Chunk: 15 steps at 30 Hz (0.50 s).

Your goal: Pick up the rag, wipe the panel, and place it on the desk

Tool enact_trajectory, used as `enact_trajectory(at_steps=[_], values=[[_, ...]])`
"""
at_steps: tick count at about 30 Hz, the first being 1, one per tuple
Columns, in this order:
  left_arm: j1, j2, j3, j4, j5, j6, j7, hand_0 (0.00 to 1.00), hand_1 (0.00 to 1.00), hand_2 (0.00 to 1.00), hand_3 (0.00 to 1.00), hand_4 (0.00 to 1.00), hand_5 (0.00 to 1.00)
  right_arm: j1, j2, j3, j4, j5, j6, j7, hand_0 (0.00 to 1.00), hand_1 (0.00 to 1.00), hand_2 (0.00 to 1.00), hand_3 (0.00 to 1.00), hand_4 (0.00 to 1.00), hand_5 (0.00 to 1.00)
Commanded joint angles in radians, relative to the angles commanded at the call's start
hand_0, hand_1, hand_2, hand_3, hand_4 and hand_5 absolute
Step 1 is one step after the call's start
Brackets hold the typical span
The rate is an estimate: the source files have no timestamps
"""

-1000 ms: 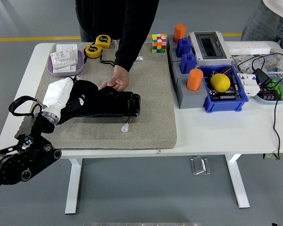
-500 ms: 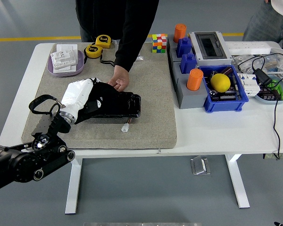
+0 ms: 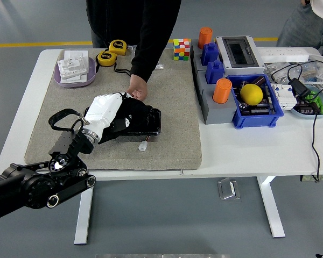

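A glossy black panel (image 3: 149, 121) lies on the grey felt mat (image 3: 172, 102) at the table's left half. My left hand (image 3: 125, 116) reaches in from the lower left and rests on the panel's left part, its fingers curled on a black rag (image 3: 104, 109) under the hand. The rag presses on the panel's top. A person in a black sleeve stands at the far side, and the person's hand (image 3: 136, 92) holds the panel's far edge. My right arm is out of sight.
A small clear piece (image 3: 143, 145) lies on the mat just in front of the panel. A lilac tray (image 3: 74, 78) and two yellow tape measures (image 3: 106, 57) sit at the back left. To the right stand a puzzle cube (image 3: 181, 48), blue bins (image 3: 257, 110) and cables.
My left hand with the rag has slid to the right along the panel, from its left end to over its middle. The person's hand stays at the panel's far edge.
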Motion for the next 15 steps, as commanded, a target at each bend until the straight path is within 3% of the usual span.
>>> enact_trajectory(at_steps=[15], values=[[-0.054, -0.049, 0.06, 0.008, -0.005, -0.003, 0.012, 0.191, 0.162, 0.482, 0.45, 0.287, 0.002, 0.015, -0.008, -0.077, 0.018, 0.013, 0.002, -0.002, 0.756, 0.567, 0.701, 0.594, 0.998, 0.542]])
